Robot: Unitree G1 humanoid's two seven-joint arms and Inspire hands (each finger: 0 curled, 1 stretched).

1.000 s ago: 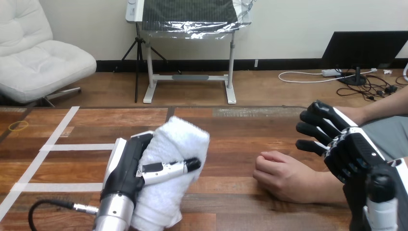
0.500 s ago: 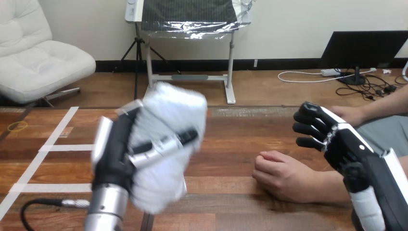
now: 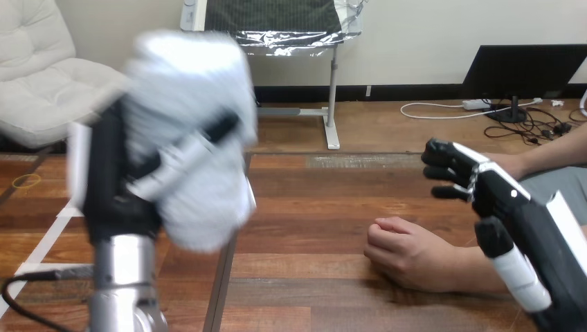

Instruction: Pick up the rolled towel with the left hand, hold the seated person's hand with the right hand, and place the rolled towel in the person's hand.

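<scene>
We see a wooden table (image 3: 325,207) of dark reddish-brown boards, with a dark seam (image 3: 223,283) running from its far edge towards us. On its left part lie strips of white tape (image 3: 45,243), stuck flat to the wood, and near the far left corner a small yellow ring (image 3: 26,181). On the right part rests the person's hand (image 3: 405,252), curled in a loose fist, knuckles pointing left, well apart from the tape.

Fluffy white rolled towel (image 3: 187,76) upright, aloft at left; person's hand (image 3: 405,252) loosely fisted on table (image 3: 311,207).
</scene>
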